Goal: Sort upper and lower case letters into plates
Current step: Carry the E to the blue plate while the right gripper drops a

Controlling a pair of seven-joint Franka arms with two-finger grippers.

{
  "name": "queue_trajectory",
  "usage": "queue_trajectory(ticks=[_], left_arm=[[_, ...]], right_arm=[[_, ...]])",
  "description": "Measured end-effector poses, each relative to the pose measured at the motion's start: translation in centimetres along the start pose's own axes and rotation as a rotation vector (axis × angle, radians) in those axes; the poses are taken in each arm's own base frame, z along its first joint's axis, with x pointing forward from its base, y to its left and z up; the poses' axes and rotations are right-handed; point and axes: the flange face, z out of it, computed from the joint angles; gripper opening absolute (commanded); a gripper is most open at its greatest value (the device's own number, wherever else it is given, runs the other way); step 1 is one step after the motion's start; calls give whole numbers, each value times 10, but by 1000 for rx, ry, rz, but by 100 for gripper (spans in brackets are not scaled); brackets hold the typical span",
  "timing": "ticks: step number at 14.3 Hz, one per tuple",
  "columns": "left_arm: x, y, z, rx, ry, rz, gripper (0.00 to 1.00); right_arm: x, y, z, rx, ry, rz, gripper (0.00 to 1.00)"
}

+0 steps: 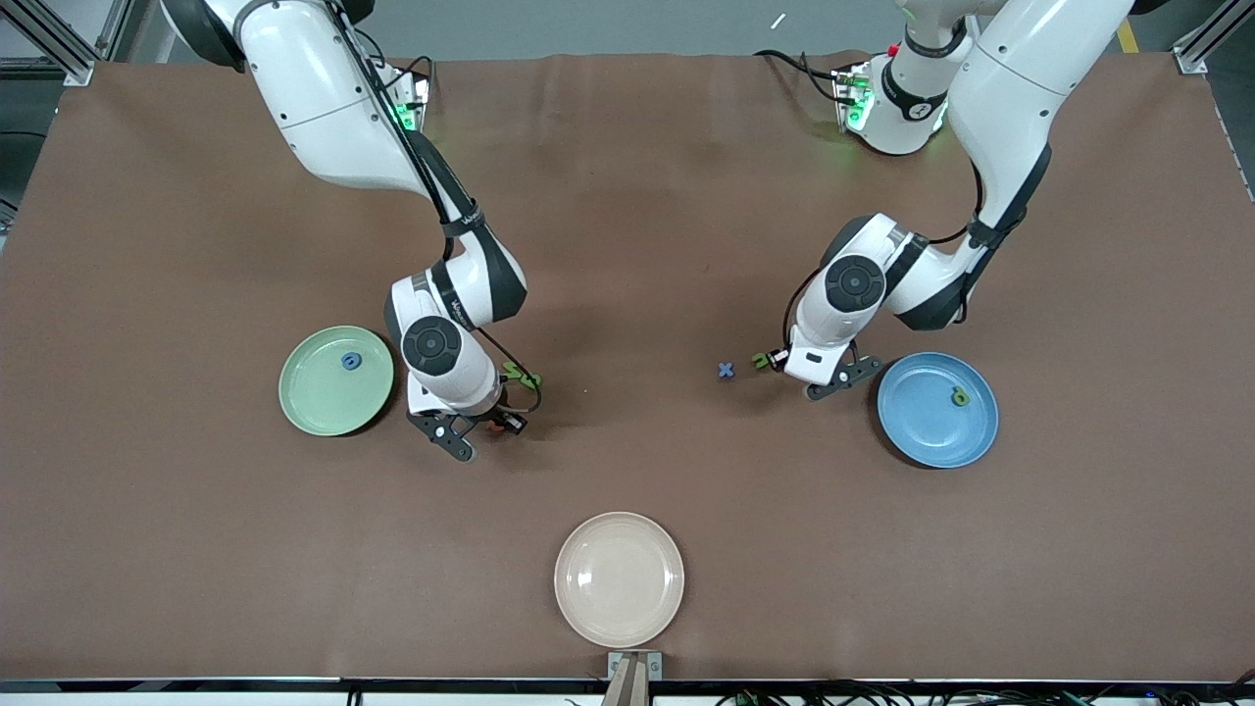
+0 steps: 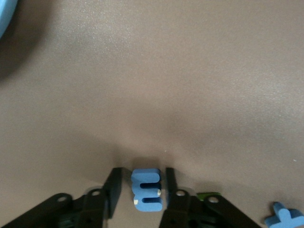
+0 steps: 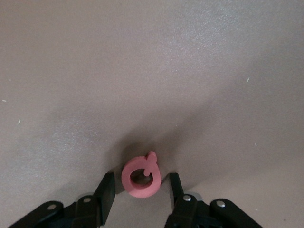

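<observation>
A: Where is the left gripper (image 2: 142, 176)?

B: It is low on the brown table (image 1: 627, 245), in the middle band of the front view, toward the left arm's end. It is just beside the blue plate (image 1: 922, 427). The blue letter m (image 2: 147, 191) lies flat on the table between its fingers (image 2: 114, 187).

A: Do the jaws hold the m?

B: They stand narrow, one on each side of it. On one side I see a thin gap, so I do not call it a grip.

A: And the right gripper (image 3: 141, 183)?

B: It is also low on the table, in the same band, toward the right arm's end and just beside the green plate (image 1: 319, 402). A pink round letter (image 3: 128, 181) lies between its fingers. The jaws are narrow there too, with a little gap on each side.

A: What is already in the plates?

B: A small blue ring-shaped letter (image 1: 349, 362) lies in the green plate. A small green letter (image 1: 959, 396) lies in the blue plate. I cannot tell their case.

A: Are other letters loose?

B: Yes. A blue cross-shaped letter (image 1: 726, 370) and a green piece (image 1: 760, 361) lie near the left gripper, toward the centre of the front view. Another green piece (image 1: 520, 374) lies beside the right gripper.

A: And the cream plate (image 1: 619, 598)?

B: It sits at the lower centre of the front view, nearest to the camera.
</observation>
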Motion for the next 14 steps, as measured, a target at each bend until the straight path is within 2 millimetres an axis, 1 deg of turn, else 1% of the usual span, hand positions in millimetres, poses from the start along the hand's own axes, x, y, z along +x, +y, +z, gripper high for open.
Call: queue_trajectory(ticks=[2,3,4,7,8,10,11,12,14], left_arm=[[-1,1,0,-2,0,-16,14],[-1,1,-1,-3,1,-24,9],[-1,1,-1,-3,1,-27,8],[-1,2,-4,-4,5,-25,8],[-1,2,-8,3,11,-20,8],[4,-4,-25,52,20,24,8],[8,-10,-37,82,23,59,8],[15,-18,-48,101,28,88,8],[36,-39,-65,113,37,137,8]], right_arm=[[0,0,0,0,1,0,19],[1,0,-2,-1,1,0,6],[1,0,-2,0,1,1,2],[2,-1,-2,0,2,1,0],[3,-1,-3,0,2,2,0],[13,4,-6,-28,-11,-10,0],[22,9,-10,-50,-26,-32,0],[35,17,-18,-71,-44,-58,0],[68,40,-47,-93,-78,-111,0]])
